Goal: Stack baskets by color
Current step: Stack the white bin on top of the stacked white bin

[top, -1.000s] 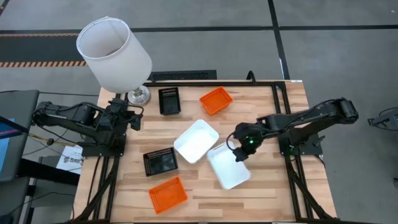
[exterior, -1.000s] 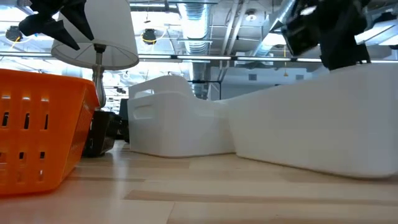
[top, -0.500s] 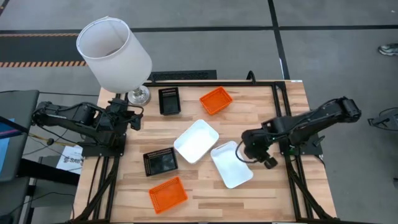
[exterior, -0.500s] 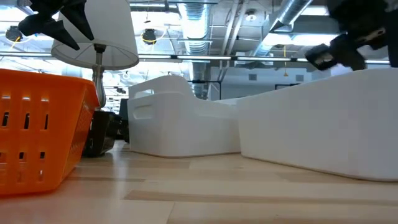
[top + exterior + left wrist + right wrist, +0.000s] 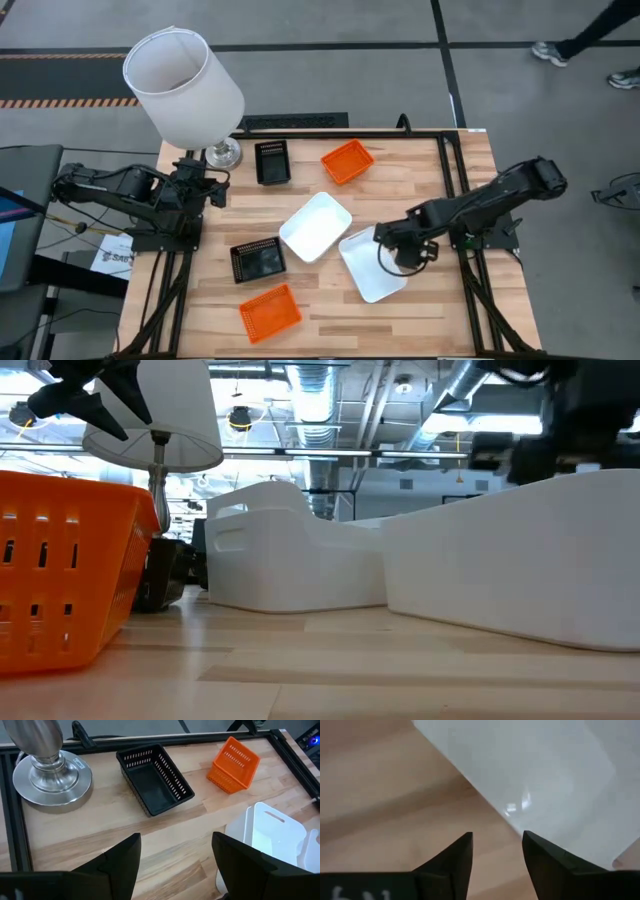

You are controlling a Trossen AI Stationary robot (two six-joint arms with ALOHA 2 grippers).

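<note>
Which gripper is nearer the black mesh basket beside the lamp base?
Left. The left gripper sits open just beside the black mesh basket; the right gripper is far across, over a white plastic basket.

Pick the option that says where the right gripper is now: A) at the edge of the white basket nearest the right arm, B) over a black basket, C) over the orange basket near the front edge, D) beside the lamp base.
A: the right gripper, fingers open, sits at the right edge of the white basket, with nothing between its fingers.

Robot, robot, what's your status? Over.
Right end effector open over white basket rim. Left end effector open, parked by lamp. No baskets stacked.
</note>
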